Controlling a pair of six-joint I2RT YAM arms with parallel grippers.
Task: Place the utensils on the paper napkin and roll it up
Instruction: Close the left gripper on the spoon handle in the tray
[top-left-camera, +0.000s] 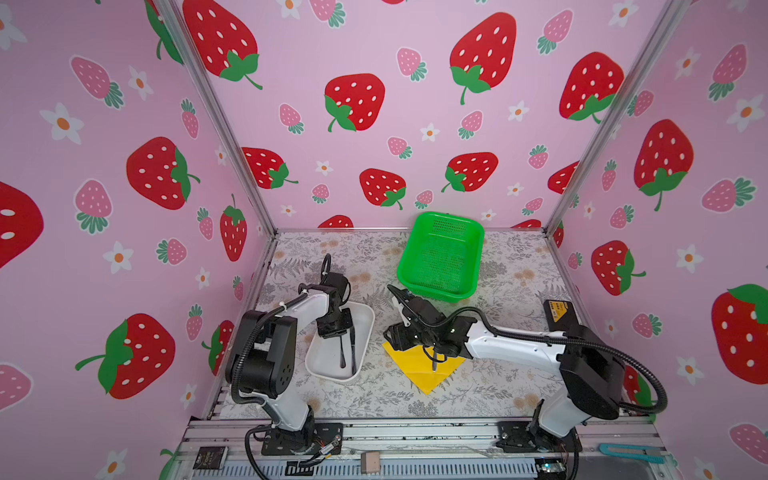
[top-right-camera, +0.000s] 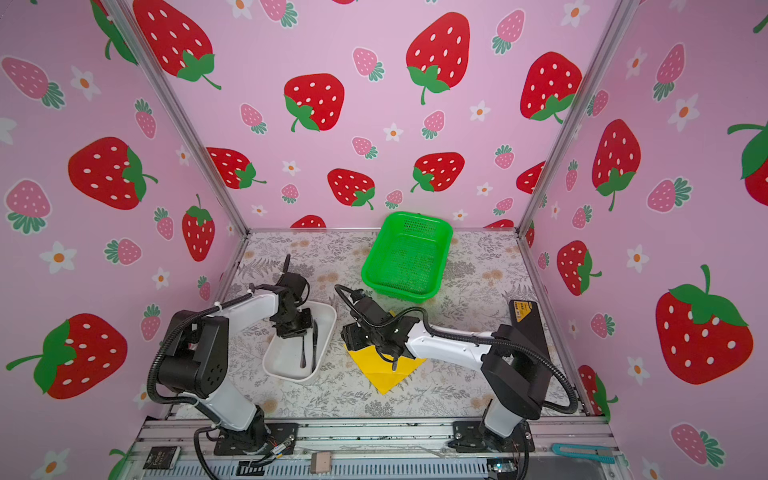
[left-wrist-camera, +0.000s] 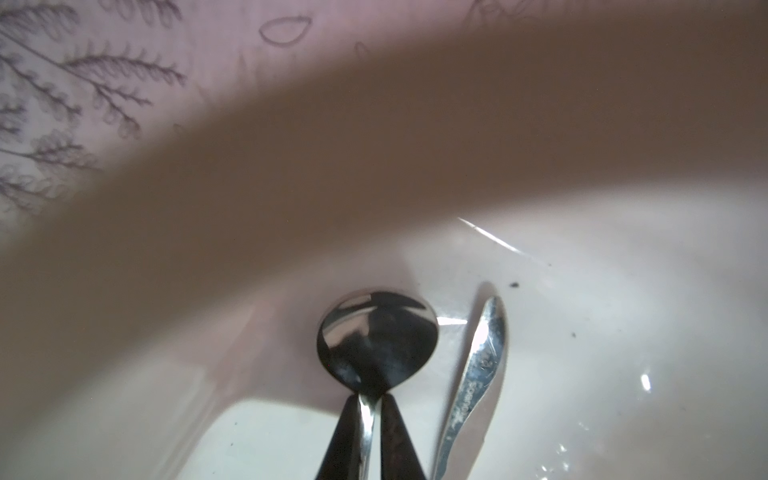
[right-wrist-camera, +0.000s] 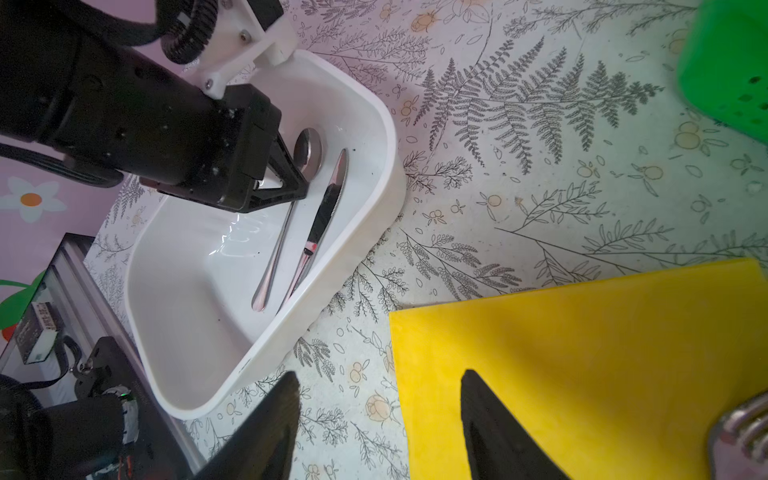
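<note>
Reaching down into the white tray (top-left-camera: 367, 312), the left arm holds its forearm out from the raised elbow and bends its wrist steeply, so the left gripper (left-wrist-camera: 369, 397) points at the tray floor. Its jaws are clenched on the thin neck of the spoon (left-wrist-camera: 376, 340), one black fingertip (left-wrist-camera: 347, 432) pressed to each side just behind the bowl. The spoon lies in the tray, and the knife (left-wrist-camera: 482, 365) lies just beside it, along the tray wall nearer the napkin.

The right arm stretches low and nearly level from its base toward the middle of the table, with its wrist turned downward. The right gripper (right-wrist-camera: 380, 374) hovers over the edge of the yellow paper napkin (top-left-camera: 415, 372) that faces the tray, with its jaws spread and nothing between them. The fork (right-wrist-camera: 744, 426) rests on the napkin, its tines showing at the edge of the right wrist view. The green mesh basket (top-left-camera: 440, 257) stands well behind, toward the back wall.
</note>
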